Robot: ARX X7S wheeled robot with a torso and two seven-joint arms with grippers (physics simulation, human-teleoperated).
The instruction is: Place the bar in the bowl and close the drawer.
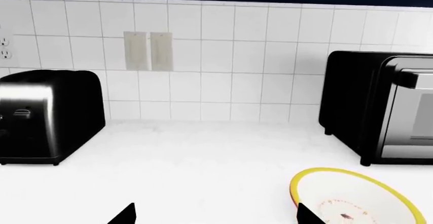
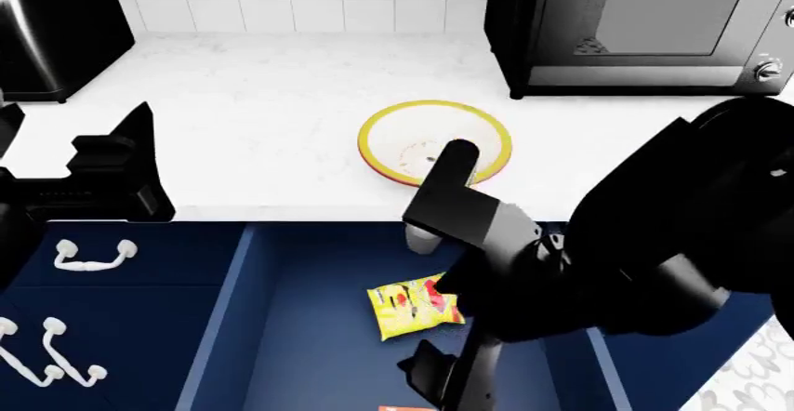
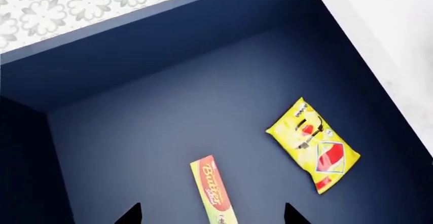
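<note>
Right wrist view: right tool spread wide, empty, above the bar lying in the drawer.

The drawer is plain navy inside. The bar is red and pale yellow-green; the snack packet yellow with red marks. The bowl is speckled white, yellow-rimmed.
</note>
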